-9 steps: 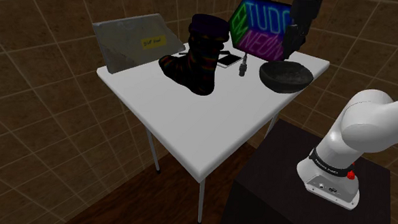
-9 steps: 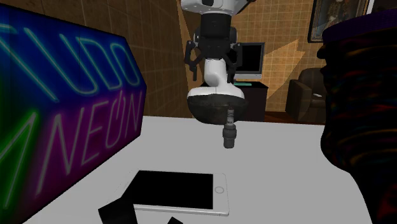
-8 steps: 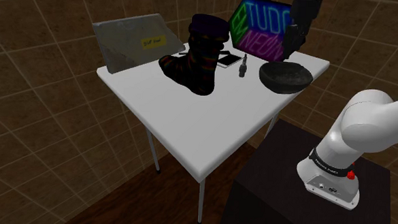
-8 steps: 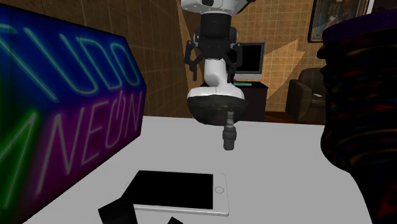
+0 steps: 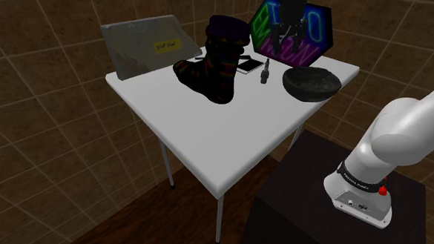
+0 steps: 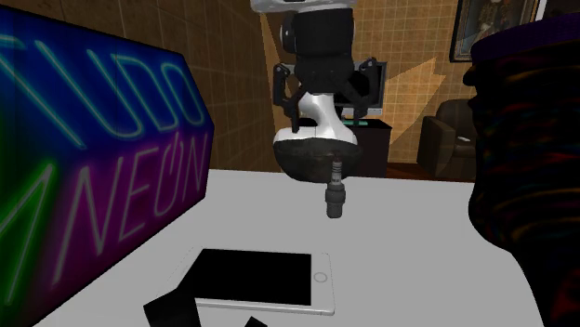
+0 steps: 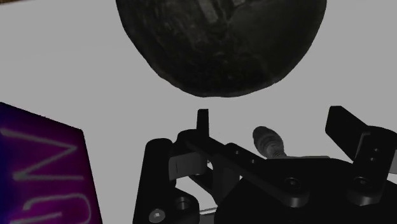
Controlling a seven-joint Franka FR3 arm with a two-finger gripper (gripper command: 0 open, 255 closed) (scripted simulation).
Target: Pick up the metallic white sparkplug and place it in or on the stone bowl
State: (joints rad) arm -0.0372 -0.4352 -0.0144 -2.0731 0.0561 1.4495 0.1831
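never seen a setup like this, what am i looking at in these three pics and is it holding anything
This is a white robot arm on a dark box beside a white table. One picture looks down from beside the arm's base, one looks across the tabletop toward the arm, and one comes from a camera on its hand. On the table are a dark bowl, a small spark plug standing upright near it, a phone, a glowing neon sign, a dark striped boot and a grey case with a yellow label. The black end effector hangs above the table, fingers apart, holding nothing.
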